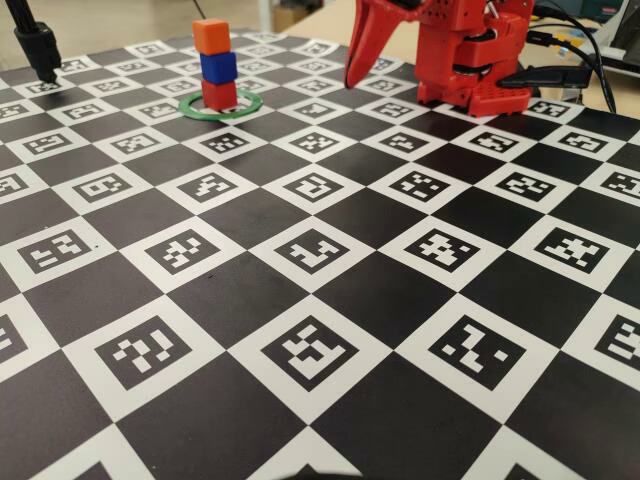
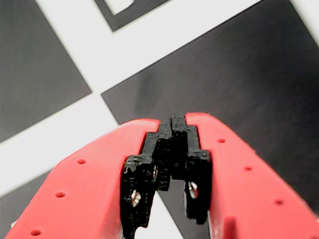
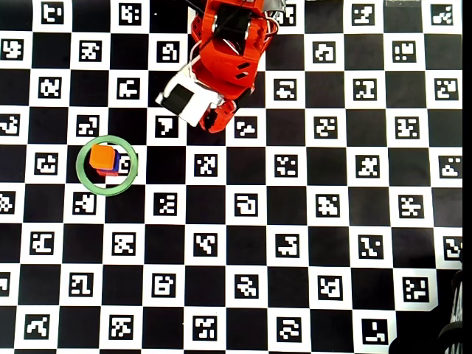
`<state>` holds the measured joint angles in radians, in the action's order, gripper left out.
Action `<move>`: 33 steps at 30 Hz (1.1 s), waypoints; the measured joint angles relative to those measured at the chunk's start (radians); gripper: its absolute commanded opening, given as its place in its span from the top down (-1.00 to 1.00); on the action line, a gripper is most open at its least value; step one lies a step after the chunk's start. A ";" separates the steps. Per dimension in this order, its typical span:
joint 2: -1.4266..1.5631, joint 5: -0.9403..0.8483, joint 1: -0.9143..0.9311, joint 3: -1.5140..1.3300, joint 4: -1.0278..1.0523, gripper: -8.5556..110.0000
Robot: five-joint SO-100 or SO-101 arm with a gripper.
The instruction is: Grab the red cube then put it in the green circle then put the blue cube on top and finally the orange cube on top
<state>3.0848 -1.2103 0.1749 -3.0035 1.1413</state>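
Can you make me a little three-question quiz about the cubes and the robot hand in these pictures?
1. Which cube is on top of the stack?
2. True or false: the hand is holding a cube.
3. Where does the stack stand: A) inside the green circle, B) outside it?

Key:
1. The orange cube, above the blue cube and red cube.
2. False; the hand is shut and empty.
3. A, inside the green circle.
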 measured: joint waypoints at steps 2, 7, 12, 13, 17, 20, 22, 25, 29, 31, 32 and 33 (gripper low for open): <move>0.040 -0.014 -0.028 -0.037 0.017 0.95; 0.110 -0.051 -0.104 -0.109 0.075 0.95; 0.215 -0.072 -0.149 -0.123 0.141 0.95; 0.224 -0.074 -0.150 -0.123 0.149 0.95; 0.227 -0.075 -0.135 -0.123 0.150 0.95; 0.227 -0.080 -0.133 -0.123 0.150 0.95; 0.227 -0.101 -0.132 -0.123 0.150 0.95; 0.227 -0.114 -0.124 -0.123 0.150 0.95; 0.227 -0.117 -0.124 -0.123 0.150 0.95; 0.227 -0.117 -0.124 -0.123 0.150 0.95; 0.227 -0.117 -0.124 -0.123 0.150 0.95; 0.227 -0.117 -0.124 -0.123 0.150 0.95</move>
<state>3.3119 -1.3269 0.0506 -3.1263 1.2916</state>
